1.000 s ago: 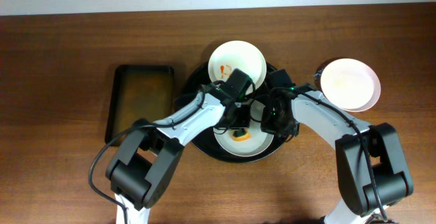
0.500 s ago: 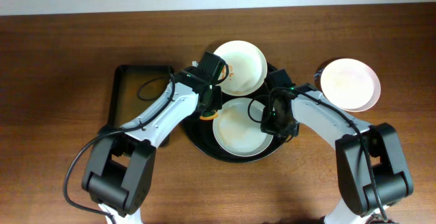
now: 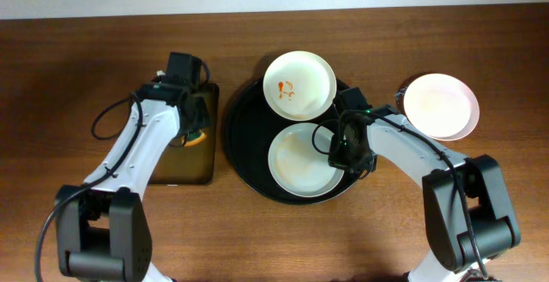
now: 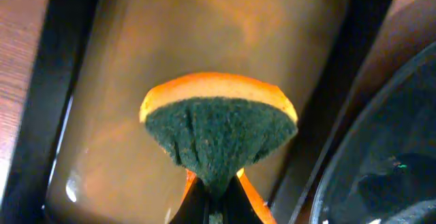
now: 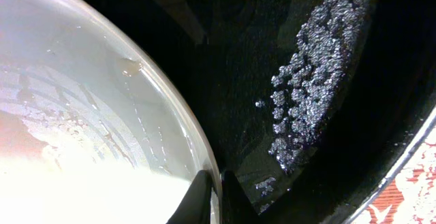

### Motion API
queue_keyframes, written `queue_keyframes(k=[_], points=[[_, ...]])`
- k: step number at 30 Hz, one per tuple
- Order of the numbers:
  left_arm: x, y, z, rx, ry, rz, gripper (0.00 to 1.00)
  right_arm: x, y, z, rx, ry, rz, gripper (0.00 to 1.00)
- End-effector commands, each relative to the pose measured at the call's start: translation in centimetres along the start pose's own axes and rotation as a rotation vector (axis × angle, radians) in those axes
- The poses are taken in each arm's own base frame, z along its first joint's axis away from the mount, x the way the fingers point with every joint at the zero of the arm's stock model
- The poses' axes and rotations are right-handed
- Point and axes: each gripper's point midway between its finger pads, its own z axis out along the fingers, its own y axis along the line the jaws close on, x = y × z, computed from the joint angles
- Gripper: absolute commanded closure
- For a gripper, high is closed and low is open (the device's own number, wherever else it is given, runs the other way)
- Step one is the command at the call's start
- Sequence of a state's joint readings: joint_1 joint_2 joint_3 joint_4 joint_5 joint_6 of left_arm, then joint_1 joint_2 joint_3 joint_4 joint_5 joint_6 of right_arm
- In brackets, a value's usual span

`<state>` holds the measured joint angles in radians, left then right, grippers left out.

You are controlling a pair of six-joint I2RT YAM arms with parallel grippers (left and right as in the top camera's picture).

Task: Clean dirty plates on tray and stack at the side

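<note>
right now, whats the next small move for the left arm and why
Probably dip the sponge straight down into the brownish liquid of the rectangular tray. The left gripper pinches it above that liquid, and the upper plate on the round tray shows orange smears, so a rewetted sponge looks needed before wiping it.

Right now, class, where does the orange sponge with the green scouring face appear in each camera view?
Overhead: the orange sponge with a green scouring face is left of centre, over the rectangular dark tray.
Left wrist: the sponge fills centre frame, pinched by the left fingers.
Right wrist: not in it.
Shared landmark: the large round black tray, in all three.
</note>
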<state>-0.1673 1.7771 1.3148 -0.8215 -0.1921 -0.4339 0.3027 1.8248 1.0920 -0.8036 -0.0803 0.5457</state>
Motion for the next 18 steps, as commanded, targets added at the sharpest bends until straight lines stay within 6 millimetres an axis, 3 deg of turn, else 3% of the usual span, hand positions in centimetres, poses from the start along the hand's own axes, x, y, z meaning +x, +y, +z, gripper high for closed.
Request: queue_keyframes(k=[1,7,10,11,14,16,17,18], points=[[2.0,0.9,1.9,-0.020,0.025,0.046,1.00,2.0,-2.9,2.2,0.122,0.071,0.021,0.95],[6.9,1.8,6.5,-0.009,0.058,0.050,1.00,2.0,-2.9,2.2,0.121,0.071,0.021,0.95],[6.9,1.2,6.6,0.031,0.058,0.042,1.00,2.1,-2.9,2.2,0.123,0.073,0.022,0.96],[6.2,0.4,6.2,0.086,0.058,0.026,1.00,2.1,-2.9,2.2,0.124,0.075,0.022,0.96],[1.1,-1.0,1.3,0.186,-0.066,0.014,1.00,2.3,-3.0,2.2,0.127,0.080,0.022,0.96],[-0.9,-0.2,-1.6,0.168,-0.171,-0.003,1.00,2.3,-3.0,2.2,0.127,0.080,0.022,0.96],[-1.4,-0.8,-2.9,0.211,-0.209,0.049,1.00,2.2,-3.0,2.2,0.127,0.079,0.022,0.96],[-2.0,1.5,-3.2,0.105,-0.244,-0.043,1.00,2.2,-3.0,2.2,0.127,0.080,0.022,0.96]])
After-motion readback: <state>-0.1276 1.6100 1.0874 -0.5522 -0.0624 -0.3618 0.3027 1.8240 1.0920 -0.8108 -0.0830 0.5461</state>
